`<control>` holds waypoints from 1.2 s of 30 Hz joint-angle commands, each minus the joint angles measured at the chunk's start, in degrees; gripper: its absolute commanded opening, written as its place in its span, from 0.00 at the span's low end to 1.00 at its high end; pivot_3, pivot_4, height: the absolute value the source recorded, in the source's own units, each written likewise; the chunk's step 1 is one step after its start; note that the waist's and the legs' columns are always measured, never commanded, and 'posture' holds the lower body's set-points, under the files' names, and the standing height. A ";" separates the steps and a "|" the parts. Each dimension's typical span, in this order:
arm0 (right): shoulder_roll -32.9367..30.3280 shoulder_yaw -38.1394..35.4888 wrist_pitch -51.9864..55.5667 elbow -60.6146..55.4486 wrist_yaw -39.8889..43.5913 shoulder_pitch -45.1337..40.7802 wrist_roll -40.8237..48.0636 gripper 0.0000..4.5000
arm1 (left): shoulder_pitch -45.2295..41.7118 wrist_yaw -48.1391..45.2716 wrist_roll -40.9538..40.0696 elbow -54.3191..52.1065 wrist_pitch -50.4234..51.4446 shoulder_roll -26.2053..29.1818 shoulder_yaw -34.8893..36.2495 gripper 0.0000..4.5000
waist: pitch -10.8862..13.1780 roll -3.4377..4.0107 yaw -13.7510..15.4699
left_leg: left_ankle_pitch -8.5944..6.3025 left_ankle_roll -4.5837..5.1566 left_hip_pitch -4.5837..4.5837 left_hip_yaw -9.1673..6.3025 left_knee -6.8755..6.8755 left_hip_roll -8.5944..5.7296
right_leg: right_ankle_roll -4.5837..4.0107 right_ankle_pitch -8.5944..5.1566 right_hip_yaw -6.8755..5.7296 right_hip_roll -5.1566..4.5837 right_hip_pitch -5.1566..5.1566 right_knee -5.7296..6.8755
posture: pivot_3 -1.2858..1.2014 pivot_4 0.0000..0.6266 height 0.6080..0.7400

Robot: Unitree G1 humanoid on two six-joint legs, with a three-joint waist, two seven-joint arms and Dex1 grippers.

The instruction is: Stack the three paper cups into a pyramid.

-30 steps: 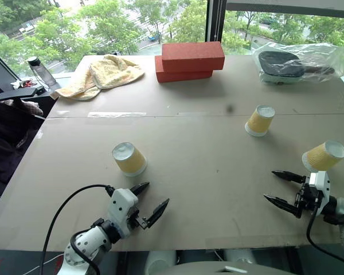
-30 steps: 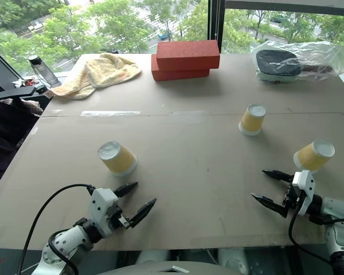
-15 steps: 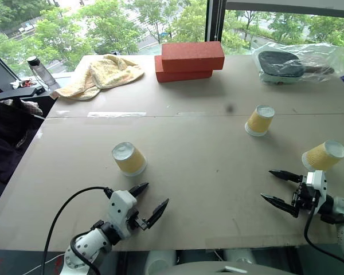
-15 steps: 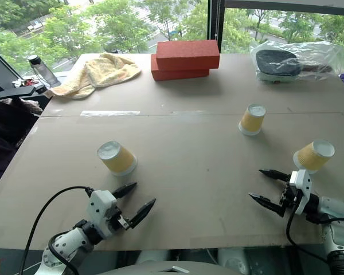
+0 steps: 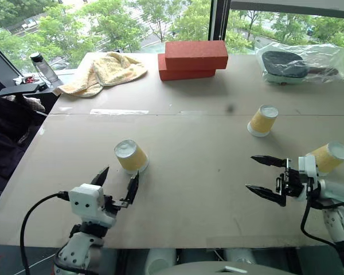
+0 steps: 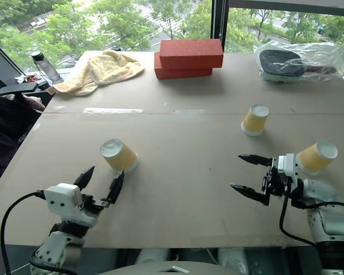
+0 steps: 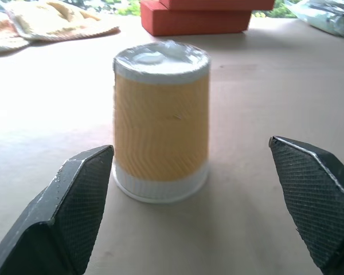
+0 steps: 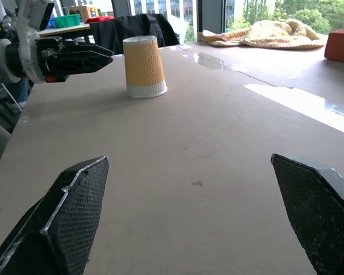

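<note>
I see all three paper cups standing upside down and apart on the bench (image 5: 178, 143), none stacked. The near-left cup (image 5: 130, 157) sits just ahead of my left tool (image 5: 116, 182). The far cup (image 5: 262, 120) stands alone toward the right, and the right-edge cup (image 5: 328, 158) sits just behind my right arm's wrist. In a clear plastic bag (image 5: 304, 62) at the far right corner lies a dark paddle-shaped thing.

My left tool points forward at the near-left cup with its fingers spread wide, gripping nothing; in the left wrist view the cup (image 7: 160, 120) stands between the two fingertips, untouched. My right tool (image 5: 262, 176) points across the bench to the left, fingers also wide apart and empty.

Farther back lie two stacked red bricks (image 5: 194, 59) and a yellow towel (image 5: 106, 71); a bottle (image 5: 40, 66) stands off the bench's far left corner. Bare bench lies between the cups.
</note>
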 commanded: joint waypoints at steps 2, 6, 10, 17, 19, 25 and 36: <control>-0.20 0.37 2.29 -4.08 -1.08 -1.16 1.87 0.99 | -4.85 1.34 2.40 2.13 -0.65 1.43 1.02 1.00 | 0.00 0.01 0.20 | -0.02 0.04 -0.17 -0.10 0.18 0.00 | 0.05 0.03 -0.09 0.07 -0.03 0.01 | 0.52 0.24 0.93; -0.22 0.57 3.83 -6.00 -1.90 -2.13 2.57 0.99 | -8.66 0.19 3.20 5.94 -0.71 2.46 -0.21 1.00 | 0.00 0.01 0.33 | -0.03 0.07 -0.23 -0.11 0.29 0.01 | 0.08 0.04 -0.11 0.24 -0.04 0.03 | 0.52 0.24 0.93; -0.10 0.42 4.86 -7.57 -2.47 -2.52 3.26 0.99 | -11.70 -0.97 3.83 9.33 -1.27 3.42 -0.79 1.00 | 0.00 0.00 0.34 | -0.03 0.06 -0.22 -0.11 0.30 0.03 | 0.08 0.04 -0.11 0.31 -0.07 0.11 | 0.52 0.24 0.93; 0.40 0.27 4.64 -8.92 -3.33 -2.18 3.67 1.00 | -14.89 -0.40 4.68 12.27 -2.40 2.86 -1.30 0.94 | 0.00 0.00 0.64 | -0.03 0.06 -0.22 -0.11 0.32 0.03 | 0.08 0.05 -0.10 0.32 -0.08 0.18 | 0.52 0.24 0.93; 0.45 0.48 4.49 -9.13 -3.53 -1.97 3.45 1.00 | -15.43 -0.58 4.30 12.51 -2.44 2.86 -1.26 0.81 | 0.00 0.00 0.74 | -0.03 0.06 -0.21 -0.11 0.33 0.03 | 0.09 0.05 -0.10 0.31 -0.08 0.21 | 0.52 0.24 0.93; 0.34 0.20 4.15 -9.26 -3.92 -1.49 3.04 1.00 | -15.62 -0.93 4.74 12.19 -1.58 3.35 -1.95 0.44 | 0.00 0.00 0.80 | -0.03 0.06 -0.20 -0.11 0.37 0.04 | 0.09 0.04 -0.10 0.29 -0.09 0.31 | 0.52 0.24 0.93; -0.66 -1.75 3.11 -8.07 -4.65 -1.61 2.61 1.00 | -25.38 -13.50 3.61 14.86 2.82 5.25 -15.49 0.44 | -0.01 -0.01 1.01 | -0.03 0.06 -0.17 -0.09 0.47 -0.02 | 0.09 0.04 -0.13 0.40 -0.11 0.49 | 0.52 0.24 0.93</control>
